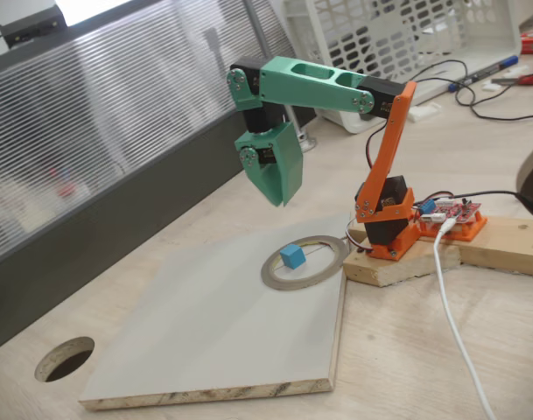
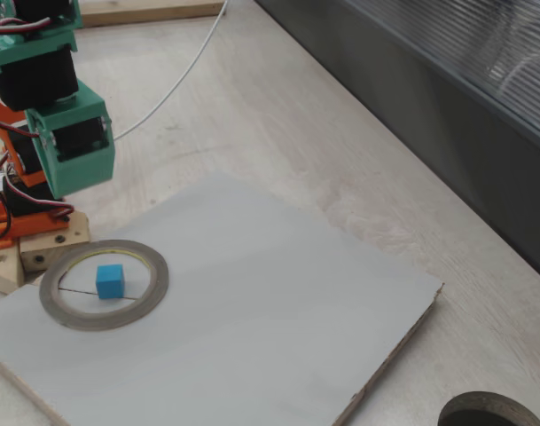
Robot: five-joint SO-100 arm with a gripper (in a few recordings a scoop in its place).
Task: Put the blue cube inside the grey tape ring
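Since the blue cube (image 1: 291, 255) already sits inside the grey tape ring (image 1: 275, 274) at centre frame, resting on the white board (image 1: 205, 332), I'd just retreat cleanly. Gripper (image 1: 281, 198) hangs above, empty, well clear of both (fingers look together). Lift straight up, no sideways sweep near the ring.

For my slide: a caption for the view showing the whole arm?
Blue cube inside grey tape ring, green gripper raised above.

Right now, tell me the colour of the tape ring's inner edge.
Pale yellow, clearest in a fixed view on the tape ring.
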